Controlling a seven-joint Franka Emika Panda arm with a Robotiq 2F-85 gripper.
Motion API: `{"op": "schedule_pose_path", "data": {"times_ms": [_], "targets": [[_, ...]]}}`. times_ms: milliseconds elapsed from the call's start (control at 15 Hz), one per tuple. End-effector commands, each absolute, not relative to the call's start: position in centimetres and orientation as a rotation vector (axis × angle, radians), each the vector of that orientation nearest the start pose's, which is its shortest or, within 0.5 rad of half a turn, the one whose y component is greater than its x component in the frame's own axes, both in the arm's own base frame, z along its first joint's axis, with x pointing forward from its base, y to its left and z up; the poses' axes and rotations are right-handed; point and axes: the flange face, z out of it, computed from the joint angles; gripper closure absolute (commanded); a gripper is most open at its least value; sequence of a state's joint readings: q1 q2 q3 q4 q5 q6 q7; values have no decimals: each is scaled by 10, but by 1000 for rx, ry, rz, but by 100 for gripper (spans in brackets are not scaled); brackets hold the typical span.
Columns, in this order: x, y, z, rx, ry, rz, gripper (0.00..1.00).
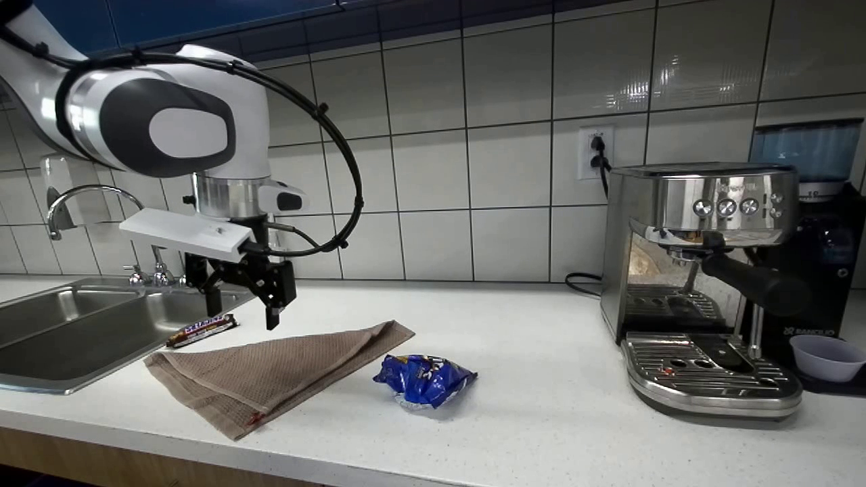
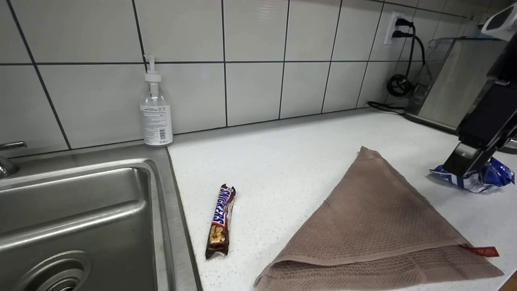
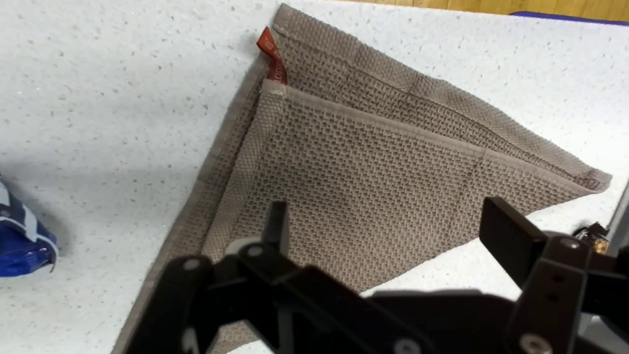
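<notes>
My gripper (image 1: 243,314) is open and empty, pointing down, held above the counter. In the wrist view the fingers (image 3: 383,216) stand wide apart over a folded brown towel (image 3: 363,162), apart from it. The towel lies roughly as a triangle in both exterior views (image 1: 284,365) (image 2: 375,226), with a red tag (image 2: 480,251) at one edge. A crumpled blue packet (image 1: 426,380) lies beside the towel; in an exterior view the gripper partly hides it (image 2: 494,173). A Snickers bar (image 2: 220,222) lies between towel and sink; only its end (image 3: 594,236) shows in the wrist view.
A steel sink (image 2: 161,226) is set into the white counter (image 1: 528,338). A clear pump bottle (image 2: 156,117) stands at the sink's back corner. A steel coffee machine (image 1: 710,203) and a pale purple bowl (image 1: 827,358) stand at the far end. A tiled wall (image 1: 507,169) runs behind.
</notes>
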State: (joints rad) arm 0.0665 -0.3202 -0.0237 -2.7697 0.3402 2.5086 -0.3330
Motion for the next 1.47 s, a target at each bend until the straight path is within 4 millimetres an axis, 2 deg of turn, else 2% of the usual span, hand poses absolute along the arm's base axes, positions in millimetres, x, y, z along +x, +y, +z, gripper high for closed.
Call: {"op": "schedule_pose_path", "data": {"times_ms": [0, 533, 1400], "targets": [[398, 23, 313, -2931, -123, -145, 0], [436, 36, 307, -2938, -21, -150, 0], [493, 28, 289, -2950, 118, -120, 0]]}}
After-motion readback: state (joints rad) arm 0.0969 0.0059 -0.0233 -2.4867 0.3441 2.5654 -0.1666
